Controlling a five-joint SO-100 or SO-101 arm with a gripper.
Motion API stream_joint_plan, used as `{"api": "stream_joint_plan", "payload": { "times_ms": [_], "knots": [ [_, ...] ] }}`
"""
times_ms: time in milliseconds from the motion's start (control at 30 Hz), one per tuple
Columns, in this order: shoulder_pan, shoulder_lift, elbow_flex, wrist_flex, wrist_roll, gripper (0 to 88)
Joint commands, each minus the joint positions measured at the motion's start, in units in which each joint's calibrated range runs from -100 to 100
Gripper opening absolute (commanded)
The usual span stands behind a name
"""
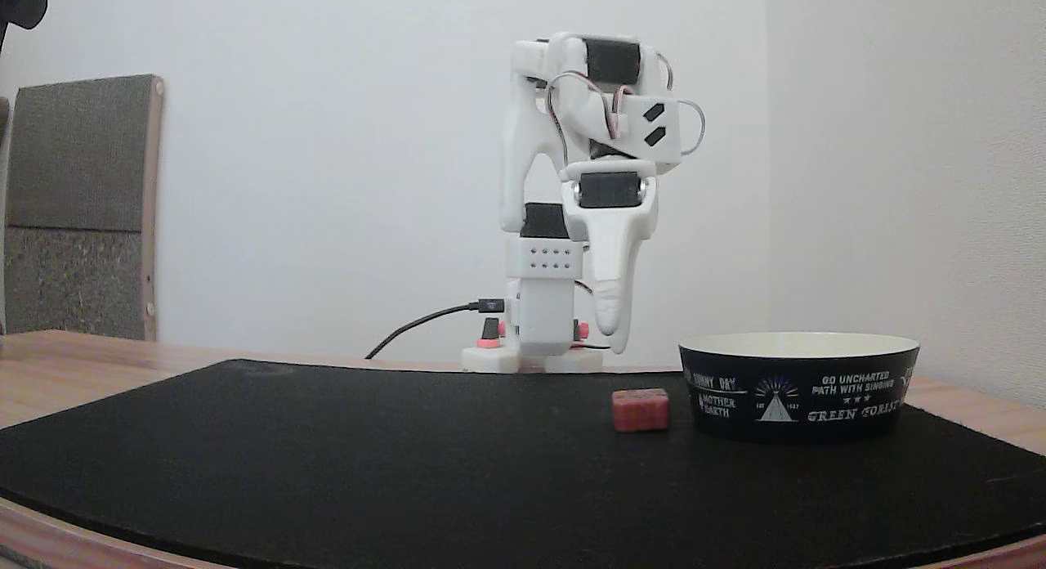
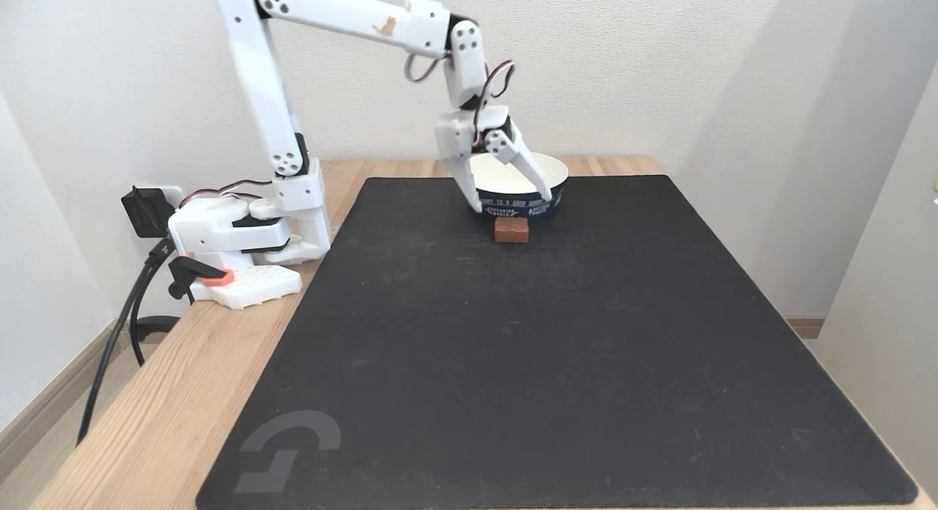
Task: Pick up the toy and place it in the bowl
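Black mat [image 2: 557, 349] carries toy [image 1: 641, 410] beside "GREEN FOREST" bowl [image 1: 801, 405], under the spread, empty gripper [image 2: 513, 200]

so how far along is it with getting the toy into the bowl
Nothing is finished yet: the red toy sits on the black mat, just in front of the bowl, and the bowl's visible cream inside looks empty. In hand: the gripper hangs open above the toy, fingers spread, not touching it. Left: lower, close on the toy, lift it, and drop it in the bowl.

red toy [image 1: 641, 409], black bowl [image 1: 799, 393] — white lettering
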Motion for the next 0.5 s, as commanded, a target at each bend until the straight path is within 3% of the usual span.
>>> {"api": "stream_joint_plan", "payload": {
  "times_ms": [0,467],
  "knots": [
    [-0.4,4.1,-8.4,4.5,-0.3,38.9],
    [-0.5,11.8,-11.0,3.1,3.0,38.9]
  ]
}}
